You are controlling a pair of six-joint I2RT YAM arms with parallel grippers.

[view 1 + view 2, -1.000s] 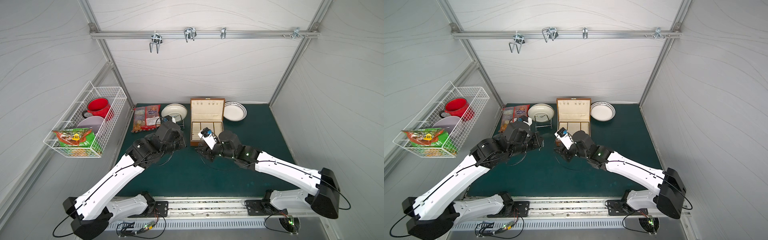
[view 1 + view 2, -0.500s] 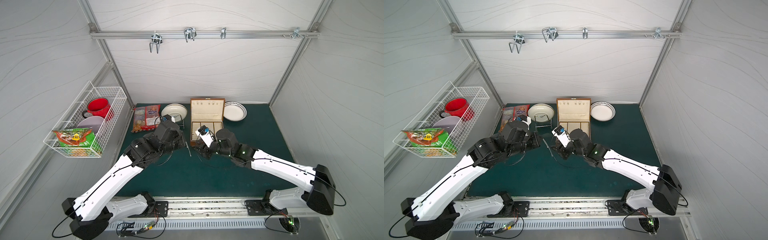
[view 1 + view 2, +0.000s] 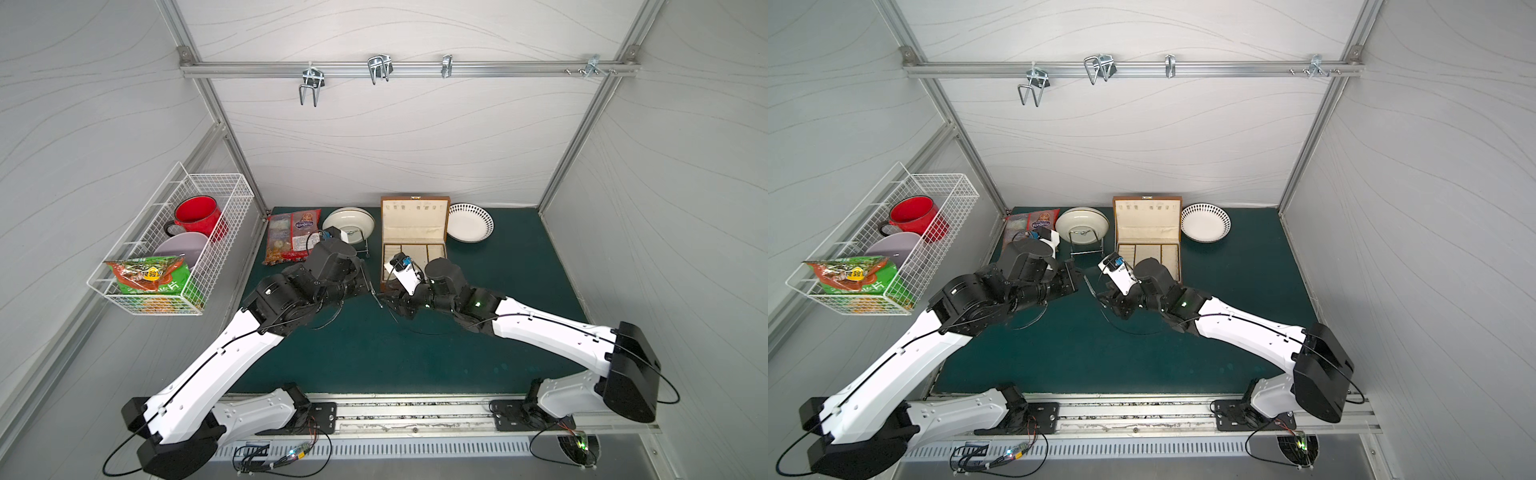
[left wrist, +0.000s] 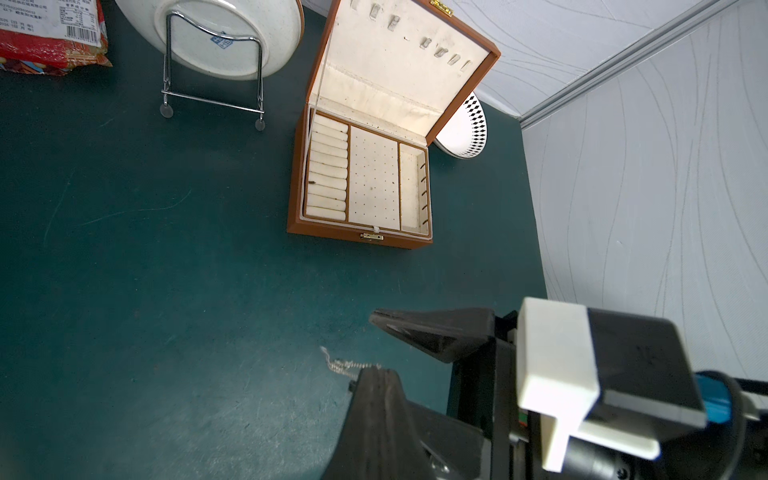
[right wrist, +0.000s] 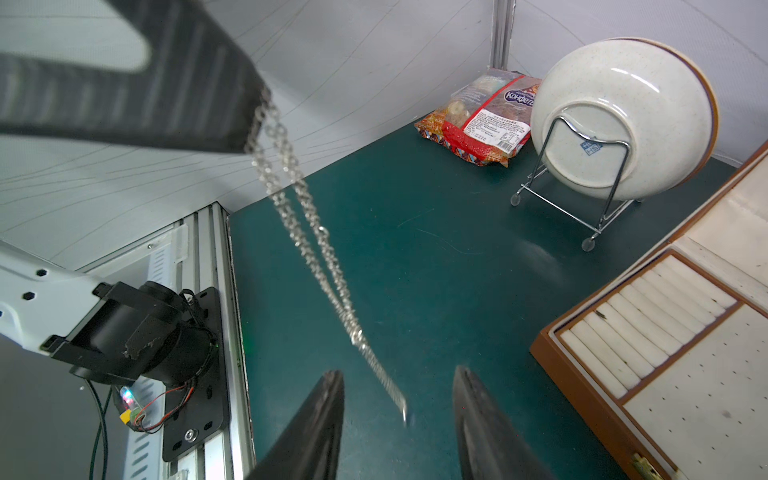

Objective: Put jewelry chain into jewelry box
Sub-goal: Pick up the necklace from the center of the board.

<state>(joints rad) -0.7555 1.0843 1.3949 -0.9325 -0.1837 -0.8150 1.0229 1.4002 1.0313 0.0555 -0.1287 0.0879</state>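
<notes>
Beside jewelry box (image 3: 415, 224), dotted plate (image 3: 482, 216) and racked dish (image 3: 348, 217)

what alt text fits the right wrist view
A thin silver link chain hangs doubled from the shut black left gripper, its free end dangling between the jaws of the open right gripper above a dark green mat. An open brown wooden jewelry box with cream lining sits nearby; a cream ceramic plate stands on edge beyond.

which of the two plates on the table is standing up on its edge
The cream plate, propped upright in the wire stand left of the jewelry box. The white plate with the black dotted rim lies flat on the box's other side.
</notes>
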